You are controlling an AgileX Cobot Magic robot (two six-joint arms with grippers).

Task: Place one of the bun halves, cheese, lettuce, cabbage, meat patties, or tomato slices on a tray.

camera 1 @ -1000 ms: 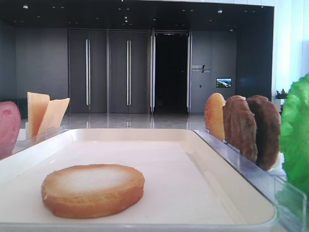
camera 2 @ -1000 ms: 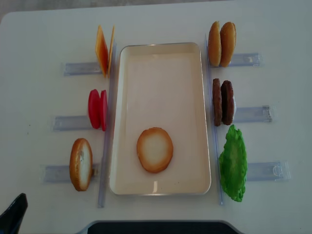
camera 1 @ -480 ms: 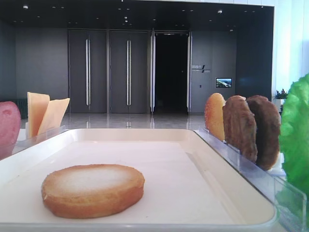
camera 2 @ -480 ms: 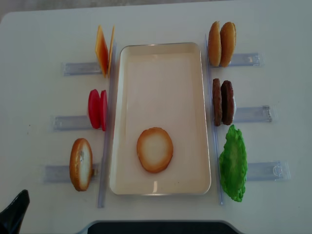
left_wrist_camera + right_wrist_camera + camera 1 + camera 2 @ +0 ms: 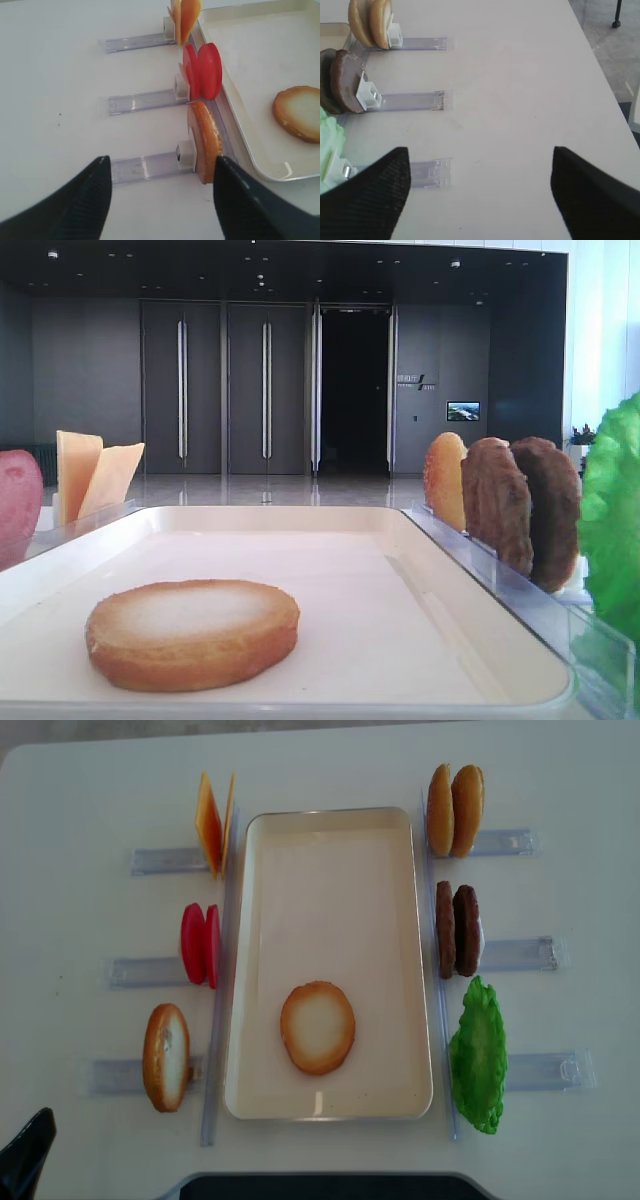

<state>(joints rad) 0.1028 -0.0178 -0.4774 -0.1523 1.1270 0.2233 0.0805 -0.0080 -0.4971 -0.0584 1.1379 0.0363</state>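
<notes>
We see our left claw (image 5: 159, 192), open and empty, with the upright golden-brown bun half (image 5: 205, 141) just ahead, slightly right.

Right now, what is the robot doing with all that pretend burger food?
It is building a burger on the tray. One bun half lies flat in it. The cheese, tomato slices, meat patties, lettuce and other buns stand in clear holders beside it. The left gripper and right gripper are open and hold nothing.
</notes>
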